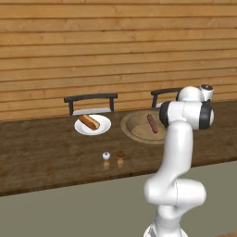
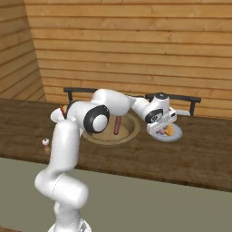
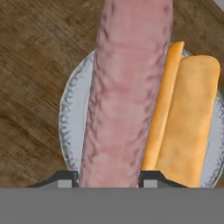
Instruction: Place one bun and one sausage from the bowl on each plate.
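Note:
My gripper is shut on a pinkish sausage, holding it low over the right white plate. In the hand view the sausage runs lengthways between the fingertips, beside a golden bun lying on that plate. The tan bowl sits mid-counter with one dark sausage in it; the bowl and that sausage also show from the right. The left plate carries a bun.
Two small shakers, one white and one brown, stand near the counter's front edge. Dark chair backs rise behind the counter against the wooden wall. My own arm hides the counter's right part in the left base view.

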Controlling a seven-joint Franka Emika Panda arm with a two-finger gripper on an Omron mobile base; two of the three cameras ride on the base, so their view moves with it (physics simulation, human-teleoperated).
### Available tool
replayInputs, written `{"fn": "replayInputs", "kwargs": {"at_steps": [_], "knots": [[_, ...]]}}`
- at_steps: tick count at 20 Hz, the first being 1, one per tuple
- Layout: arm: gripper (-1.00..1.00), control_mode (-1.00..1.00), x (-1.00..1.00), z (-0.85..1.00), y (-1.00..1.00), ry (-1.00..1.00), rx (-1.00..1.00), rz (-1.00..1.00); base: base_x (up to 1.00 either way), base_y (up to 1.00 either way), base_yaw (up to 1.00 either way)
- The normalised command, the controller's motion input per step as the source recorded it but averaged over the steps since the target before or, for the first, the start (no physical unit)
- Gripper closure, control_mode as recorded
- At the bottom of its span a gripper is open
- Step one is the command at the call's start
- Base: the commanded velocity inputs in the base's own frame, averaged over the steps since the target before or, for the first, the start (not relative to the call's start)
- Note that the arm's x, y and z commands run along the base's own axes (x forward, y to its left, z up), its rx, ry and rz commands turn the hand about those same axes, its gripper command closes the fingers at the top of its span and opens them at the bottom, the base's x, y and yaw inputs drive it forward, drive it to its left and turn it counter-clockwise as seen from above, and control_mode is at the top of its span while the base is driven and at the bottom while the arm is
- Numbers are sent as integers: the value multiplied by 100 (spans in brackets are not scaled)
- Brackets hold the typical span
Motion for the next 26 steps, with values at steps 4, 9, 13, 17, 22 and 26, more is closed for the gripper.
{"fn": "replayInputs", "kwargs": {"at_steps": [4, 9, 13, 17, 22, 26], "knots": [[100, -100, 9, -32, 0, 0, 0, 0, 0, 0, 0], [100, -100, 27, -33, 0, 0, 0, 0, 0, 0, 0], [100, -100, 24, -2, -16, 0, 0, -1, 0, 0, 0], [-100, -100, 0, 0, -4, 0, 0, 0, 0, 0, 0], [-100, -100, -7, 0, 0, 0, 0, 0, 0, 0, 0], [-100, -100, -31, 7, 0, -1, 0, 0, 0, 0, 0]]}}
